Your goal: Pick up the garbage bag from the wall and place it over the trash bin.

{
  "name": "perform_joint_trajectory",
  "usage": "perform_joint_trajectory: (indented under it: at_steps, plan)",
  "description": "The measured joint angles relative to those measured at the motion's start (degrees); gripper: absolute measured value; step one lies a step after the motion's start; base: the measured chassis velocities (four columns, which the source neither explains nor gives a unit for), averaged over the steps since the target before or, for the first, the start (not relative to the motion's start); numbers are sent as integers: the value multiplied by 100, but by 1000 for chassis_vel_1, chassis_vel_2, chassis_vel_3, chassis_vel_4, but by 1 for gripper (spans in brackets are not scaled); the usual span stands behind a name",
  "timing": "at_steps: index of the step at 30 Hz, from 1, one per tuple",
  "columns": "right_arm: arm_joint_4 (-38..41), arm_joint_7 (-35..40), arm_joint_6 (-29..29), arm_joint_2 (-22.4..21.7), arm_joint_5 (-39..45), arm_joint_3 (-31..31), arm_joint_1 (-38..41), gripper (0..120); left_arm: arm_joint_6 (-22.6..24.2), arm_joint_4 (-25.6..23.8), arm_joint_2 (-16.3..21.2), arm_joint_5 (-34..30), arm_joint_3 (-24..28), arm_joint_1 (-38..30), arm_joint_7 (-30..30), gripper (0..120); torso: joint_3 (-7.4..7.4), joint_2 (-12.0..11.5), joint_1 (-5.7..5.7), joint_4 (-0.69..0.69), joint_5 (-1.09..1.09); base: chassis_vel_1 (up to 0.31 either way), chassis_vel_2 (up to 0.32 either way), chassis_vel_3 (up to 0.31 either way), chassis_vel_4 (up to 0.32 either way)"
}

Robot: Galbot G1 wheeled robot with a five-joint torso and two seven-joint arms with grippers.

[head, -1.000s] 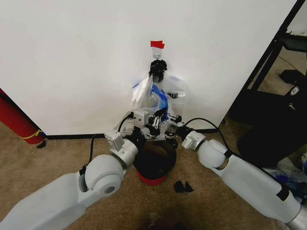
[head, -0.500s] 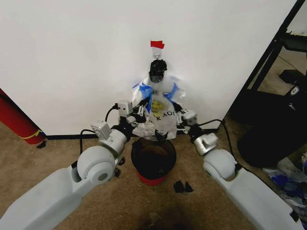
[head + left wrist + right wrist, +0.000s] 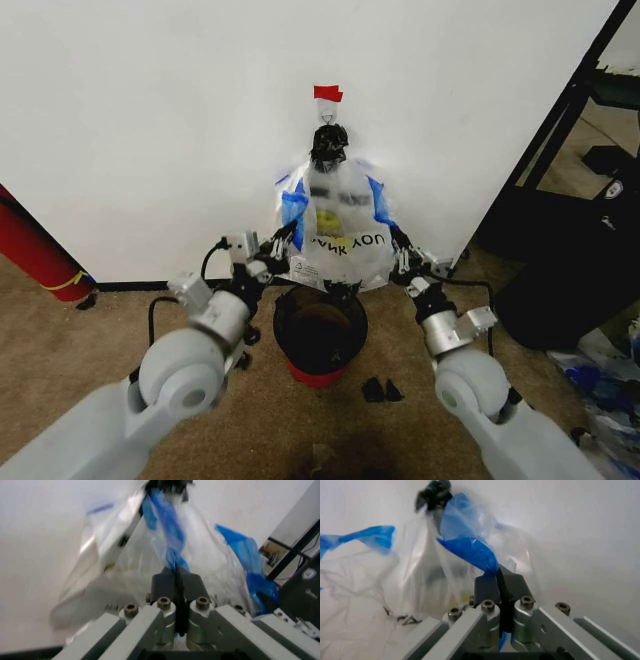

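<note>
The garbage bag (image 3: 340,245), translucent white with blue side stripes and upside-down black print, hangs from a hook on the white wall (image 3: 160,120) under a black knot (image 3: 329,143) and a bit of red tape (image 3: 327,93). My left gripper (image 3: 277,250) is shut on the bag's left blue edge (image 3: 167,543), and my right gripper (image 3: 400,252) is shut on its right blue edge (image 3: 470,551). Stretched wide between them, the bag's lower rim hangs just above the trash bin (image 3: 320,335), a black wastebasket with a red base. Both pairs of fingers (image 3: 176,579) (image 3: 499,583) pinch blue plastic.
A red cylinder (image 3: 35,250) leans at the left by the black baseboard (image 3: 150,285). A black rack (image 3: 565,120) and a big black bag (image 3: 560,270) stand at the right. Small black scraps (image 3: 380,390) lie on the carpet in front of the bin.
Both grippers have moved apart, left one leftward and right one rightward, pulling the bag from a bunched bundle into a wide flat sheet above the bin.
</note>
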Motion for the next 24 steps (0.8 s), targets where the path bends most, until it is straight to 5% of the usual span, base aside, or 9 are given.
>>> perform_joint_trajectory:
  at_steps: [24]
  plan:
    - [437, 97, 514, 509, -766, 548, -1707, 0, -137, -437, -47, 574, -221, 1573, 127, 0, 1, 0, 0, -1, 1, 0, 0, 0, 0]
